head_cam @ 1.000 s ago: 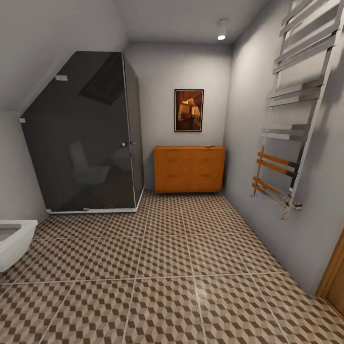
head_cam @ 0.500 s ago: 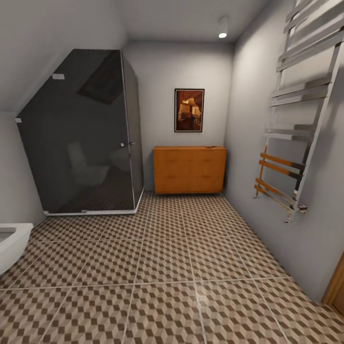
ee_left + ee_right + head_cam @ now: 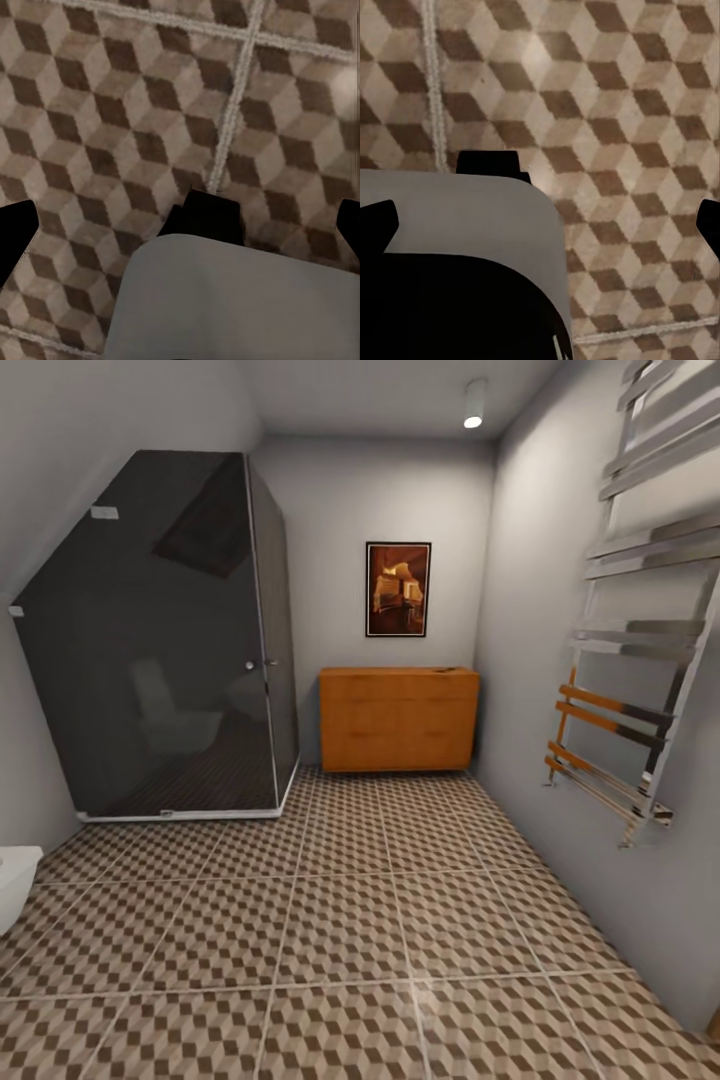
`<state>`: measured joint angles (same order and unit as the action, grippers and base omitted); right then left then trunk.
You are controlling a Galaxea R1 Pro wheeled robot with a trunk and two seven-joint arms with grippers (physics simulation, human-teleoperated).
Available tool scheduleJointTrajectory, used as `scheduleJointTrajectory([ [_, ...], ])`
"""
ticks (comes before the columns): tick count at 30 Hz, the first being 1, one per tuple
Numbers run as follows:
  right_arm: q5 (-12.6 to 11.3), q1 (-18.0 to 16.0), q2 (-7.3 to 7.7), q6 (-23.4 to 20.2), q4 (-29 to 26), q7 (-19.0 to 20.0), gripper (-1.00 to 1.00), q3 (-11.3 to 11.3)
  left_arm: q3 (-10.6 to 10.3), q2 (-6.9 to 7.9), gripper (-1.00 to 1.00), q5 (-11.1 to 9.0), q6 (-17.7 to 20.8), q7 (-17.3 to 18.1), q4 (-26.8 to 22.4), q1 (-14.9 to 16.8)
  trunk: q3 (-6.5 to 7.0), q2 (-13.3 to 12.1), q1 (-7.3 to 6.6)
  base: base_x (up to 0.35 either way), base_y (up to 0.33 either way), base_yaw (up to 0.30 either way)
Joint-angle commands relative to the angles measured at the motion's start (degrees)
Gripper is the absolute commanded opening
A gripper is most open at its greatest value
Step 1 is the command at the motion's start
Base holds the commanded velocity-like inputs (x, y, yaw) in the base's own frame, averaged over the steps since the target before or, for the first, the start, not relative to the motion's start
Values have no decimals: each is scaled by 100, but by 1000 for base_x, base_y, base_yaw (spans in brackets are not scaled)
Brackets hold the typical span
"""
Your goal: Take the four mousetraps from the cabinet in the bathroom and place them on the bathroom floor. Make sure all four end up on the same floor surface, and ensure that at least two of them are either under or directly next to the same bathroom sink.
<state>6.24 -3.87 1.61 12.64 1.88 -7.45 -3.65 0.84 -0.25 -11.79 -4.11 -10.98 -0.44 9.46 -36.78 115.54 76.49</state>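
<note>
Left hand: fingers spread wide, dark tips at the frame's edges, empty, over cube-patterned bathroom floor. Right hand: likewise wide and empty above the tiles. Cabinet: head view, 12 o'clock, against the far wall, well apart from both hands, drawers shut. Small dark item on its top toward 1 o'clock, too small to identify. Shower enclosure: 10 o'clock. Towel rail: 3 o'clock.

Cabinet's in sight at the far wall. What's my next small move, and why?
Probably keep driving straight ahead: the cabinet is across several rows of bathroom floor tiles, far beyond arm reach. Both wrist views look down at tiles, and the drawers look closed. Small dark specks on its top can't be identified.
</note>
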Motion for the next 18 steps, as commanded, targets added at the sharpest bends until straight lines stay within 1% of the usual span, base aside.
scheduleJointTrajectory([
  [1,61,-8,0,33,20,-24,100,-39,5,-2,100,-35,-22,-10,3,4,-6,3,2,320,0,0],
  [18,49,-8,-6,34,19,-28,100,-41,4,-2,100,-34,25,-2,-2,4,-6,3,2,321,0,0],
])
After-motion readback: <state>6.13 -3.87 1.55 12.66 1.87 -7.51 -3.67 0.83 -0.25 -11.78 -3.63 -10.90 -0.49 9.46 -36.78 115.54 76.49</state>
